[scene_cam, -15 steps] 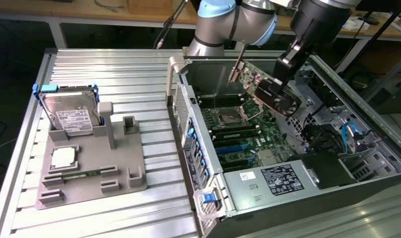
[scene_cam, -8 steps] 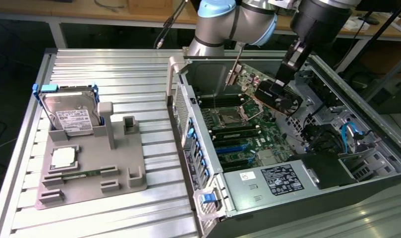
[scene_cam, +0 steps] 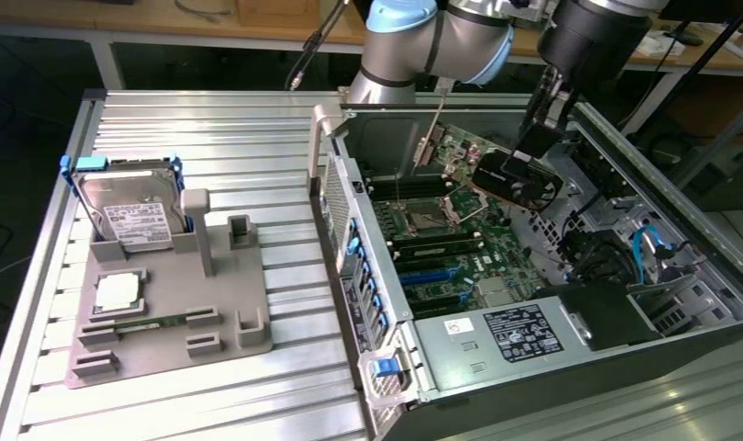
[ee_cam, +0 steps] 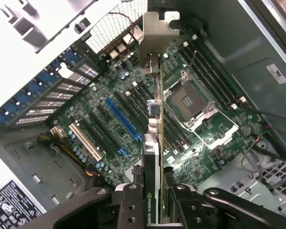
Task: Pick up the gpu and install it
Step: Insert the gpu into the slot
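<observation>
i see the claw (ee_cam: 155,198) clamped partway closed on the gpu (ee_cam: 155,124), holding it above the motherboard (ee_cam: 214,138).

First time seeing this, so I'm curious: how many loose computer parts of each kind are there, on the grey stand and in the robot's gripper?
hard drive: 1
processor chip: 1
memory stick: 1
gpu, held in the gripper: 1
Total: 4

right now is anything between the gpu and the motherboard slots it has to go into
Nothing visible does. The gripper is clamped on the gpu, held edge-on over the motherboard in the open case. The blue slot and its neighbours lie bare; no cable or card crosses the gap below.
</observation>
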`<state>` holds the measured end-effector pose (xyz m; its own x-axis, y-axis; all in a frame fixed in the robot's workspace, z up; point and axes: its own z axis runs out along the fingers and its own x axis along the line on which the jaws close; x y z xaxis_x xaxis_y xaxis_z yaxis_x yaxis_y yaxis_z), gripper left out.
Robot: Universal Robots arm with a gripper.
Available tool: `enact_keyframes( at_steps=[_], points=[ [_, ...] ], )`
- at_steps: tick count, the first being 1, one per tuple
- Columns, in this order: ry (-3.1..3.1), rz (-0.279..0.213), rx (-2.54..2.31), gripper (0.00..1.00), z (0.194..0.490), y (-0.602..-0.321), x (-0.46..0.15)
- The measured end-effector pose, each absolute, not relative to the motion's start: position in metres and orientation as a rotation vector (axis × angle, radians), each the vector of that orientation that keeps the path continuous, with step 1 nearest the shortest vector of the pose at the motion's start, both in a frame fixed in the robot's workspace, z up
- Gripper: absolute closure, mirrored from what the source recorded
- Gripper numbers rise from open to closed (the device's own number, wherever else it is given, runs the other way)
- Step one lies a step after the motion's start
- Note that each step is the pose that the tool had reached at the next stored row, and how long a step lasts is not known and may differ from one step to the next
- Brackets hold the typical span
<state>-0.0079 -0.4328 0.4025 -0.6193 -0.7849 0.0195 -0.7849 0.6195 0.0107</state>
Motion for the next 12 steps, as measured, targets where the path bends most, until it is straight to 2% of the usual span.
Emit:
enact_keyframes(
  at_steps=[12],
  points=[
    [-2.626, 0.003, 1.685, 0.73, 0.3997, -0.4328, -0.0079]
  ],
)
